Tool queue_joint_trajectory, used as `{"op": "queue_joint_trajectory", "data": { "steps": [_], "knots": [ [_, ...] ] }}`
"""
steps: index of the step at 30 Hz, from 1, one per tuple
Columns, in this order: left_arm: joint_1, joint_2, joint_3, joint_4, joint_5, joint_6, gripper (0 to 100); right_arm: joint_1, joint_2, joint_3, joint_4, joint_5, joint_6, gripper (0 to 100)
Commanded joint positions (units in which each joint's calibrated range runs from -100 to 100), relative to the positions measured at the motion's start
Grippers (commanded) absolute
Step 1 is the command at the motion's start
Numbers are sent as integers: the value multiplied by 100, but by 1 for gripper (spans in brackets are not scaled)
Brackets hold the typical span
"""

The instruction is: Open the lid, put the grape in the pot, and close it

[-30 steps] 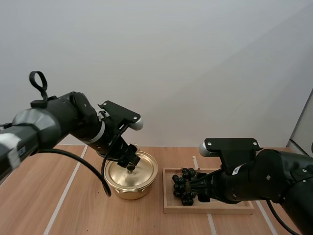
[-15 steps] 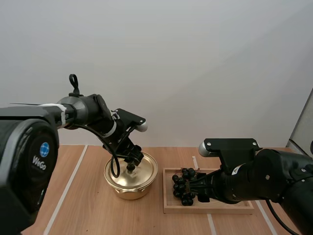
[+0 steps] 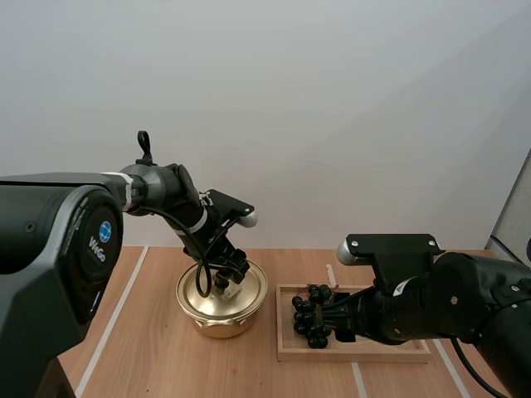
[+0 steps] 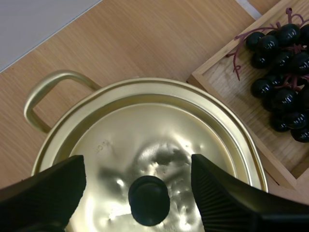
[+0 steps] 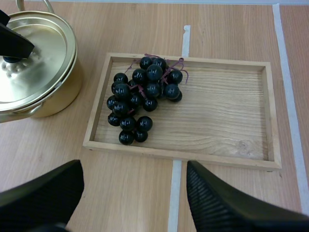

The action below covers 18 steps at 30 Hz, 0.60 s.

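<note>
Covering the pot, the lid hides the interior completely. In the high view the right arm masks part of the far rail of the tray and the right gripper's fingers.

Pot and lid are polished, gold-coloured metal. The lid is a shallow disc with a stepped rim and a dimpled centre that carries a round black knob. Two looped metal handles project from the pot wall.

The left gripper hangs over the lid with its jaws wide, one ribbed black finger on each side of the knob and a gap on both sides.

The tray is rectangular, pale grained wood, and lies on the wooden table just beside the pot. The grapes, a bunch of glossy black berries on reddish stems, rest in the tray end nearest the pot.

The right gripper hangs above the table near that end, jaws wide and holding nothing.
</note>
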Motion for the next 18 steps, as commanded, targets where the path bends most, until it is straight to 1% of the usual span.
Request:
{"op": "queue_joint_trajectory", "data": {
  "steps": [1,3,4,7,9,10,13,14,18],
  "knots": [
    [-17,10,-45,29,37,22,100,-18,-20,-64,18,-76,7,100],
    [-17,10,-45,29,97,22,100,-18,-20,-64,18,-76,7,100],
    [-17,10,-45,29,114,22,96,-18,-20,-64,18,-76,7,100],
    [-17,10,-45,29,220,22,63,-18,-20,-64,18,-76,7,100],
    [-17,10,-45,29,328,22,44,-18,-20,-64,18,-76,7,100],
    [-17,10,-45,29,376,22,32,-18,-20,-64,18,-76,7,100],
    [-17,10,-45,29,553,22,6,-18,-20,-64,18,-76,7,100],
    [-17,10,-45,29,599,22,1,-18,-20,-64,18,-76,7,100],
    [-17,-8,-45,29,833,12,0,-18,-20,-64,18,-76,7,100]
  ]
}}
